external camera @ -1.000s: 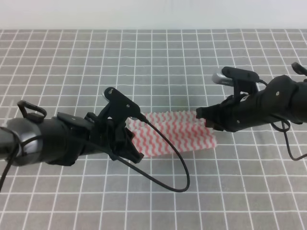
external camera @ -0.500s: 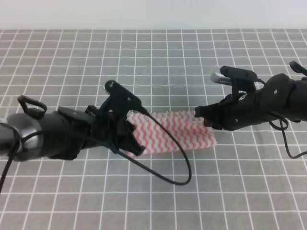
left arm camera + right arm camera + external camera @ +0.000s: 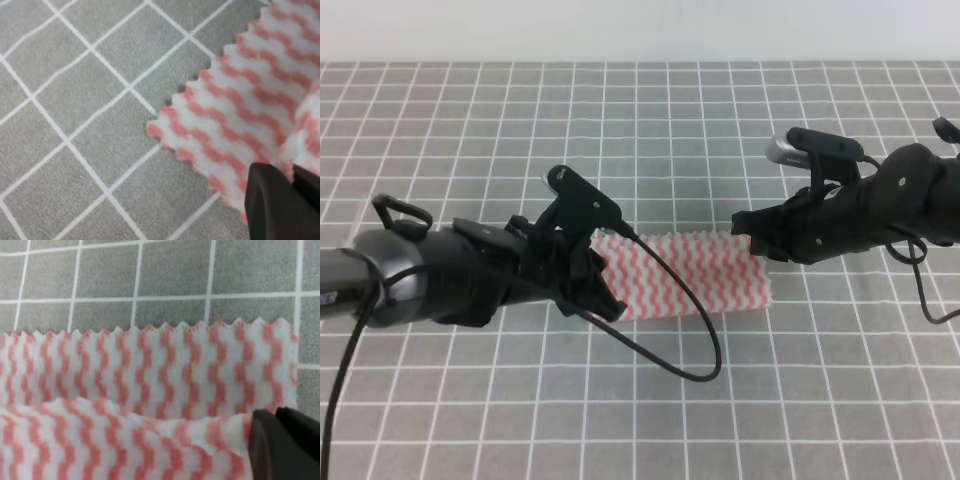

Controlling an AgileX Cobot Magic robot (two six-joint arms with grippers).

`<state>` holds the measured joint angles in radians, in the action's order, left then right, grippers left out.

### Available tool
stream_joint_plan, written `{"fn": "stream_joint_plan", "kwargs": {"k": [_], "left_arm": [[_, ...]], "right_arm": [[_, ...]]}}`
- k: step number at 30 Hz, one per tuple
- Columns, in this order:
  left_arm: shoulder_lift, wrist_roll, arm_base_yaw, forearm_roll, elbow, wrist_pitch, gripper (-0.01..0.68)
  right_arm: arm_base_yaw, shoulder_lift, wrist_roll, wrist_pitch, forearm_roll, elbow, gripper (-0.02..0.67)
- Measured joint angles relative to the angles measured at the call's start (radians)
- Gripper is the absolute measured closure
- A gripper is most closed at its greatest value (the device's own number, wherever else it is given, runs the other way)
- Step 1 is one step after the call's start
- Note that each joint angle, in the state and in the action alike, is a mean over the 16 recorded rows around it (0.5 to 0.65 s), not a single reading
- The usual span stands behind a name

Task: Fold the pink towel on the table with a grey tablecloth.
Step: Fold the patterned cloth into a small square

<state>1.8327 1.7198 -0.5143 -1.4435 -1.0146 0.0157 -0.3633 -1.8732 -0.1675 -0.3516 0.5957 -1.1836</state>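
Observation:
The pink towel (image 3: 692, 274) lies as a doubled strip on the table with a grey tablecloth (image 3: 640, 130), between my two arms. My left gripper (image 3: 604, 297) sits at its left end. In the left wrist view the left gripper (image 3: 292, 182) is shut on a raised fold of the pink towel (image 3: 235, 120), and the lower layer's corner lies flat on the cloth. My right gripper (image 3: 747, 233) is at the right end. In the right wrist view the right gripper (image 3: 277, 421) is shut on the upper layer's edge, over the flat lower layer of the pink towel (image 3: 150, 365).
A black cable (image 3: 705, 345) loops from the left arm onto the tablecloth in front of the towel. Another cable (image 3: 920, 290) hangs by the right arm. A pale wall (image 3: 640, 30) borders the table's far edge.
Both grippers have moved a little toward the far side with the towel's near edge held. The left one also shifted right. The towel now looks like a narrower strip.

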Motion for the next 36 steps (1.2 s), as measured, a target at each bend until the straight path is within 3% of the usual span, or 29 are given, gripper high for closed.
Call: {"fn": "stream_joint_plan", "kwargs": {"k": [36], "left_arm": [[0.046, 0.030, 0.010, -0.004, -0.028, -0.013, 0.674]], "right_arm": [[0.005, -0.039, 0.000, 0.031, -0.002, -0.004, 0.664]]}}
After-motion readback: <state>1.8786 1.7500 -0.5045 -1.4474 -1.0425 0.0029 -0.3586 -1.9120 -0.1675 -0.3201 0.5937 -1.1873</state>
